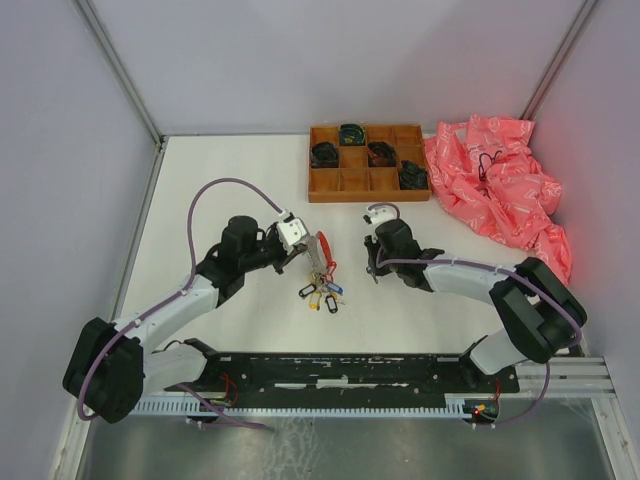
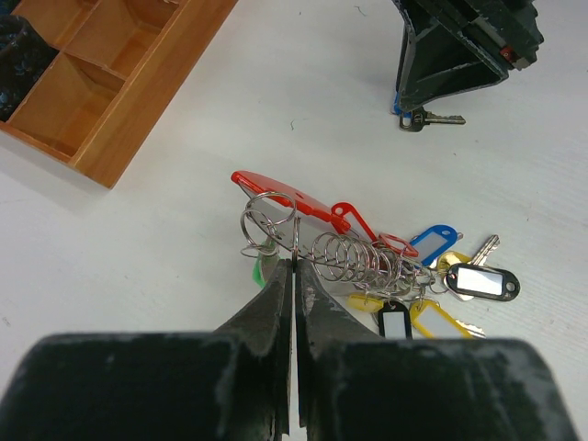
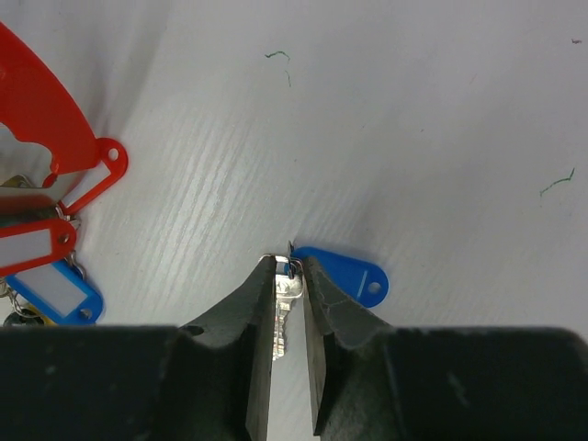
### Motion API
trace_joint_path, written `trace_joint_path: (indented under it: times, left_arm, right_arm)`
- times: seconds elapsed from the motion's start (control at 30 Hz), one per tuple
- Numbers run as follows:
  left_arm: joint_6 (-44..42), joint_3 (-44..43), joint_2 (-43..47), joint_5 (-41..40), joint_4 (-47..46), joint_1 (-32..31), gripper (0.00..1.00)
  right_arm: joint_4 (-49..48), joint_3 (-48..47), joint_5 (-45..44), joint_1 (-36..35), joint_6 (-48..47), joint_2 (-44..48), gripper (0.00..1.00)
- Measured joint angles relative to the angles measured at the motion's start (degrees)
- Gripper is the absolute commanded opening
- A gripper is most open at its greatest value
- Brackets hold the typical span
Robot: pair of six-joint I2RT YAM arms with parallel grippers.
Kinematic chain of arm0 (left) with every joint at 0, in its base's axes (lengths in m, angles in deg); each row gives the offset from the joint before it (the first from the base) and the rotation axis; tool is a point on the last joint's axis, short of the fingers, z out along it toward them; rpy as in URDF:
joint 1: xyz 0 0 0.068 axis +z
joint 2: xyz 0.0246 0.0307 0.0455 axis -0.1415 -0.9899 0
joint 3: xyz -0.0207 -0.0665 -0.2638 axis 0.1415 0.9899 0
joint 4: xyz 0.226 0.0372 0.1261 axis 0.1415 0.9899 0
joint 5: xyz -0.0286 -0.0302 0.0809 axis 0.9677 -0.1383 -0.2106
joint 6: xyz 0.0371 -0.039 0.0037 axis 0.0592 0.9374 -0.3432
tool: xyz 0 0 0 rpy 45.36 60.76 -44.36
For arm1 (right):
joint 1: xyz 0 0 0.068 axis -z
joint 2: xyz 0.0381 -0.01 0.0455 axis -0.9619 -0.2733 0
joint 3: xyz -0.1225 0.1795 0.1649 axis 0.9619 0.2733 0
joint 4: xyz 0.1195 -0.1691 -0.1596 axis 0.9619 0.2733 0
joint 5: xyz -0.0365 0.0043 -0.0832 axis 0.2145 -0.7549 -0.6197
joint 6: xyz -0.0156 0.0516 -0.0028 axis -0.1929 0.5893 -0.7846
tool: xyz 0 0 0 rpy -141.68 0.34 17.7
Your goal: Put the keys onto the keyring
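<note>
My left gripper (image 2: 294, 266) is shut on the wire of the keyring (image 2: 269, 213), a thin silvery ring joined to a row of small rings. On it hang a curved red strap (image 2: 280, 195) and blue (image 2: 432, 243), black (image 2: 482, 281), yellow (image 2: 434, 318) and green tags. In the top view the bunch (image 1: 320, 287) lies on the table just right of the left gripper (image 1: 308, 250). My right gripper (image 3: 289, 268) is closing on the head of a silvery key (image 3: 285, 303) whose blue tag (image 3: 347, 274) lies on the table. This gripper (image 1: 373, 266) stands right of the bunch.
A brown wooden compartment tray (image 1: 345, 184) with dark coiled items stands at the back centre; its corner shows in the left wrist view (image 2: 147, 101). A crumpled pink plastic bag (image 1: 495, 185) lies at the back right. White walls close in the table.
</note>
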Motion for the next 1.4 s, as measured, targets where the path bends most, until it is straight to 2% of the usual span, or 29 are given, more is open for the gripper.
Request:
trace_joint_path:
  times: [0.23, 0.57, 0.73, 0.9, 1.07, 1.23, 1.4]
  left_arm:
    - [0.0, 0.0, 0.0, 0.1, 0.0, 0.0, 0.03]
    - [0.0, 0.0, 0.0, 0.1, 0.0, 0.0, 0.03]
    - [0.0, 0.0, 0.0, 0.2, 0.0, 0.0, 0.03]
    - [0.0, 0.0, 0.0, 0.4, 0.0, 0.0, 0.03]
    - [0.0, 0.0, 0.0, 0.4, 0.0, 0.0, 0.03]
    - [0.0, 0.0, 0.0, 0.5, 0.0, 0.0, 0.03]
    - [0.0, 0.0, 0.0, 1.0, 0.0, 0.0, 0.03]
  right_arm:
    - [-1.1, 0.0, 0.1, 0.0, 0.4, -1.7, 0.21]
    - [-2.4, -0.1, 0.2, 0.0, 0.5, -3.5, 0.04]
    - [-1.1, -0.2, 0.5, 0.0, 0.0, -3.0, 0.01]
    - [8.1, -4.0, 1.9, 0.0, -2.2, -2.2, 0.01]
    - [24.9, -15.2, 3.0, 0.0, -4.9, -2.9, 0.01]
    - [38.3, -26.5, 5.3, 0.0, -7.6, -8.7, 0.01]
    - [46.9, -32.9, 7.1, 0.0, -9.7, -17.1, 0.01]
